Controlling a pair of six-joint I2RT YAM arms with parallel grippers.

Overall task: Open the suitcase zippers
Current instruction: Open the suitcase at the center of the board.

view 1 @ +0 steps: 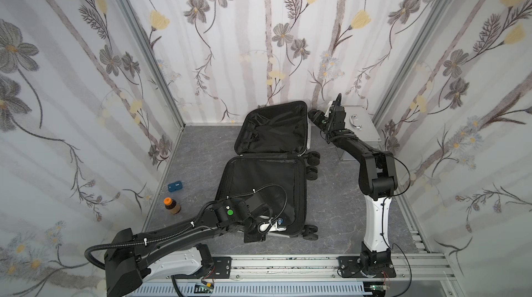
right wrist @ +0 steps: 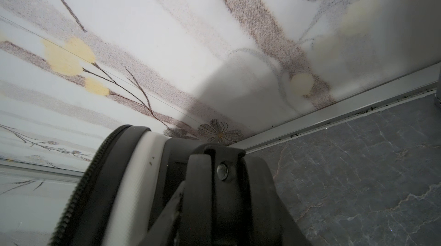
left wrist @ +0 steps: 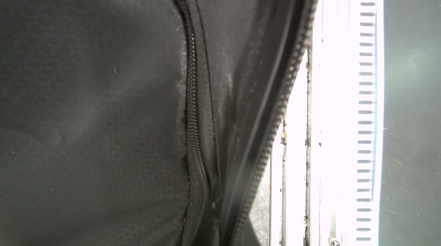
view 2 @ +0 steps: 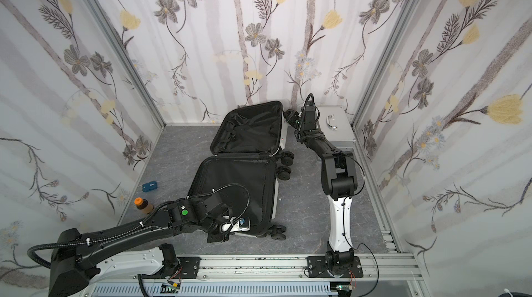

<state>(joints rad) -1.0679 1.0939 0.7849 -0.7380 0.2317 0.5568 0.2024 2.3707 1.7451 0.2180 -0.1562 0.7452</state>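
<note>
The suitcase [view 1: 267, 183] lies wide open on the grey floor, both halves showing black lining; its far half [view 2: 247, 131] leans up toward the back wall. The zippers run parted along the rims: open teeth [left wrist: 281, 104] on the near half, teeth [right wrist: 78, 197] beside the white shell [right wrist: 133, 185] on the far half. My left gripper [view 1: 280, 225] sits at the near half's front edge; its fingers are hidden. My right gripper [view 1: 315, 115] is at the far half's right corner, closed around a black wheel [right wrist: 222, 185] of the suitcase.
A silver box [view 1: 359, 128] with a chrome handle stands at the back right, just behind my right arm. A brown bottle [view 1: 172, 205] with an orange cap and a small blue case [view 1: 175, 186] lie at the left wall. An aluminium rail [view 1: 288, 264] runs along the front.
</note>
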